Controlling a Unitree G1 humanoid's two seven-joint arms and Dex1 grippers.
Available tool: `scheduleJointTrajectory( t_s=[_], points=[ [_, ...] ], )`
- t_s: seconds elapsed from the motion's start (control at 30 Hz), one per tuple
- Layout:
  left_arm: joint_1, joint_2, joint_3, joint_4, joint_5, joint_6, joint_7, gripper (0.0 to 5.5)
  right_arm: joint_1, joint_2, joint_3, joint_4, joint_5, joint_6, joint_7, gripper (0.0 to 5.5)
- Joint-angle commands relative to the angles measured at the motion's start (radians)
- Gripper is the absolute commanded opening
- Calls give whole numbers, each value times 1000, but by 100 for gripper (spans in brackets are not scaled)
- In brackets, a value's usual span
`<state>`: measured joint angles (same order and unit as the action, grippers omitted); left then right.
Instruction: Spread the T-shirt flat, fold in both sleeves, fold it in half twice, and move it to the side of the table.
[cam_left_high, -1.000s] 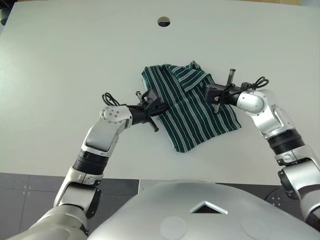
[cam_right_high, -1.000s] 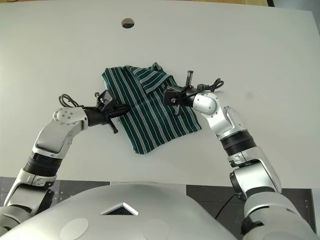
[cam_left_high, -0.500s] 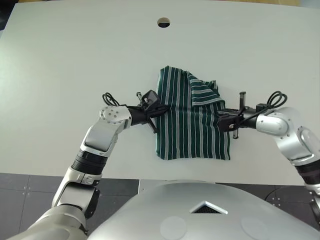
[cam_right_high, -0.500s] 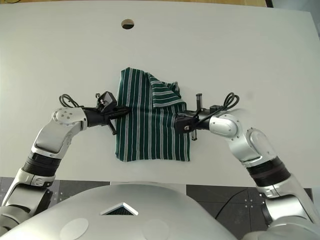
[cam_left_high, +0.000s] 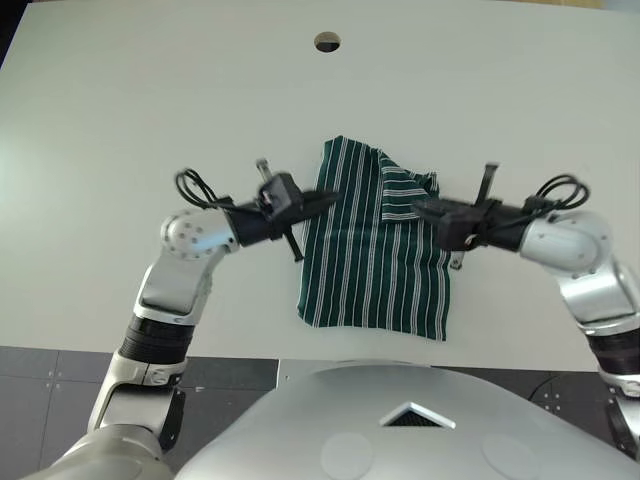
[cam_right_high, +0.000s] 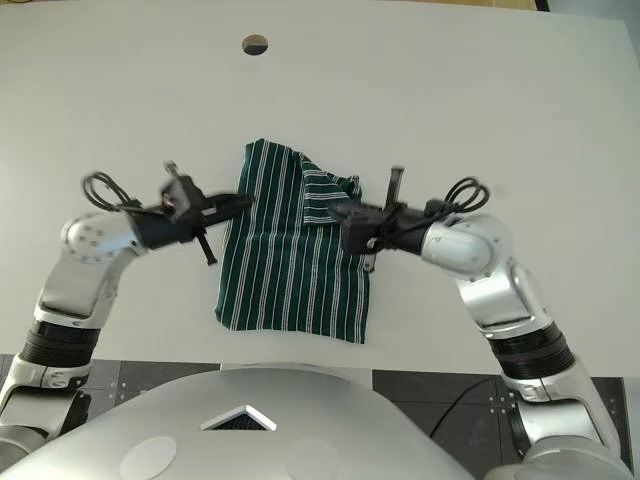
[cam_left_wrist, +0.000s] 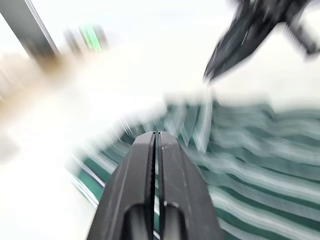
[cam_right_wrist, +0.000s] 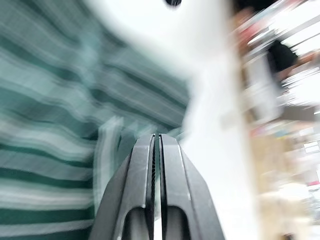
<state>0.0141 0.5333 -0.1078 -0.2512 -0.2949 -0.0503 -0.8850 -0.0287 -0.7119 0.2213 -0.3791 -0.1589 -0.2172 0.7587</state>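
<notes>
right, nearest you the t-shirt (cam_left_high: 372, 262) has its bottom hem just short of the table's (cam_left_high: 120, 110) front edge, dark green with pale stripes, a rough rectangle. move up and your left gripper (cam_left_high: 322, 200) is shut and empty above the cloth's left edge, your right gripper (cam_left_high: 418, 208) shut and empty above the upper right, where a flap folds over. both wrist views are blurred, yet each shows two fingers (cam_left_wrist: 142, 165) pressed together with striped cloth beyond the tips. farther off, a small round hole (cam_left_high: 327, 42) sits in the tabletop.
</notes>
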Motion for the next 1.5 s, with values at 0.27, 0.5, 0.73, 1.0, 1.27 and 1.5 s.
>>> scheduleJointTrajectory(
  t_s=[0.27, 0.5, 0.73, 1.0, 1.27, 1.5],
  points=[
    [56, 272, 78, 150, 458, -698, -19, 129, 319, -287, -196, 9, -304, -433, -68, 178],
    [51, 281, 25, 305, 690, -950, 137, 206, 402, -319, -231, 104, -434, -585, -173, 293],
    [65, 340, -43, 349, 757, -1001, 182, 206, 436, -301, -137, 153, -540, -634, -204, 347],
    [67, 344, -137, 342, 800, -1009, 201, 206, 316, -197, 22, 142, -541, -619, -206, 347],
    [53, 302, -247, 376, 844, -1005, 247, 206, 241, -121, 138, 204, -588, -615, -232, 347],
    [39, 287, -298, 366, 841, -990, 270, 206, 244, -137, 165, 199, -581, -610, -243, 275]
  ],
)
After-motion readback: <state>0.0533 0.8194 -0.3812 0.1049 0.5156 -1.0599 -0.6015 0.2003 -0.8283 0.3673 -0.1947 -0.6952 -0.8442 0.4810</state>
